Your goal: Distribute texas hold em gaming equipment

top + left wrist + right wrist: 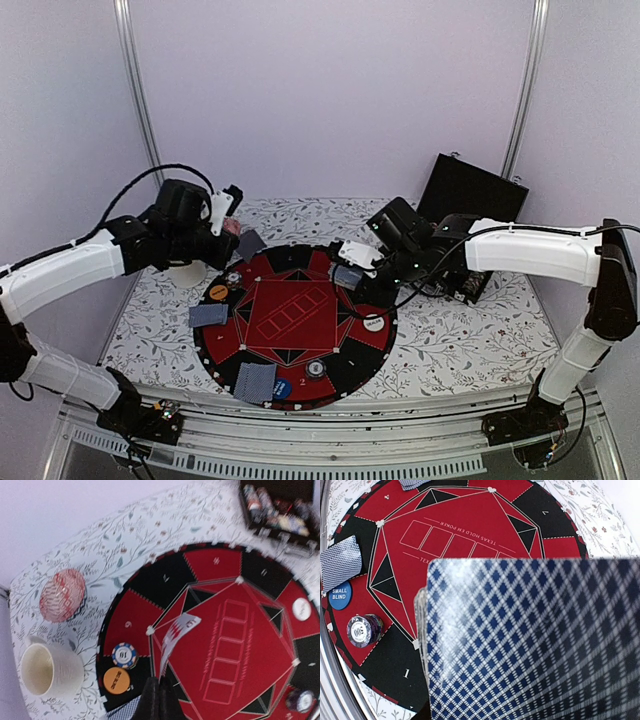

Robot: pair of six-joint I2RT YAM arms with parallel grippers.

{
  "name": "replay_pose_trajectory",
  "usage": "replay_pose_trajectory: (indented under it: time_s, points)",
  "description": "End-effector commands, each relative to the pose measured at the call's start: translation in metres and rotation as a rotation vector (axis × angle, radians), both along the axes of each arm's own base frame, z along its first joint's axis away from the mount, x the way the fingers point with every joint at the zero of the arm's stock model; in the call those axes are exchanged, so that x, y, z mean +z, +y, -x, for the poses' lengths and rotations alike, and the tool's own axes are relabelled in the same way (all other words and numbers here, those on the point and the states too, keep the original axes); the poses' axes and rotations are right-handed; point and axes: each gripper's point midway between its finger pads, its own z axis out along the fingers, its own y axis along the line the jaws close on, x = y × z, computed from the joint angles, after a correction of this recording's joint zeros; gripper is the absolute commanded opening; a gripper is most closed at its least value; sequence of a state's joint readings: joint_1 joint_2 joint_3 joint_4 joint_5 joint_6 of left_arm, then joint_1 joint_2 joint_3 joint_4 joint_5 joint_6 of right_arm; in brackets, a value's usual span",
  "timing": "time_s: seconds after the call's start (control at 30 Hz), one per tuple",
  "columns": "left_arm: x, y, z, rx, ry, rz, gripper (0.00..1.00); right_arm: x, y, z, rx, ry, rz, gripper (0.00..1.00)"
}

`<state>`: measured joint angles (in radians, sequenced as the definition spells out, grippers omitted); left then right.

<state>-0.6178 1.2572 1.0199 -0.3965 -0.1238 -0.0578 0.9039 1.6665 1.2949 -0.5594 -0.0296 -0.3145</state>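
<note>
**Entry: card deal, in progress.**
- Left pincer [159, 692]: clenched on a single card [176, 630], which is held edge-on above the round mat [235, 645].
- Right pincer [352, 262]: the deck [530, 640] is grasped over the mat's far right.
- Dealt cards [208, 315]: laid at two seats.
- Next move, as judged: the held card is to be released flat at the unserved seat by the white disc [373, 322].

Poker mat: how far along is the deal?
Done: on the mat, one card pile lies by the orange disc, another by the blue disc. The white disc and two chips are placed.
In hand: left gripper pinches one card; right gripper holds the deck.
Left: no cards by the white disc or the far seats; centre boxes are bare.
</note>
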Motion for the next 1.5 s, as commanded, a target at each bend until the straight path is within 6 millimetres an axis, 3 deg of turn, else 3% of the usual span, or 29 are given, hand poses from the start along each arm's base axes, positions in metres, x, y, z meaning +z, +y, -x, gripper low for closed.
replay_pose_trajectory:
  time_s: [0.0,0.23,0.47,0.57,0.67,1.07,1.47]
  points:
    - [-0.050,0.032,-0.003,0.091,0.008,-0.353,0.00,0.017,-0.002,-0.003,0.000,-0.038,-0.029,0.40]
    - [-0.115,0.007,0.023,-0.031,0.048,-0.590,0.00,0.019,-0.002,-0.002,0.004,-0.038,-0.029,0.40]
    - [-0.169,-0.001,0.057,-0.124,0.244,-0.632,0.00,0.024,-0.002,0.000,0.007,-0.040,-0.041,0.40]
    - [-0.183,-0.015,0.073,-0.206,0.296,-0.634,0.00,0.026,-0.001,0.000,0.012,-0.041,-0.046,0.40]
    - [-0.192,-0.024,0.084,-0.268,0.349,-0.623,0.00,0.027,0.000,-0.001,0.012,-0.042,-0.046,0.40]
    - [-0.215,-0.023,0.109,-0.379,0.500,-0.670,0.00,0.028,-0.003,0.000,0.004,-0.047,-0.050,0.40]
    - [-0.213,-0.031,0.132,-0.478,0.592,-0.650,0.00,0.027,-0.002,0.001,0.006,-0.042,-0.049,0.40]
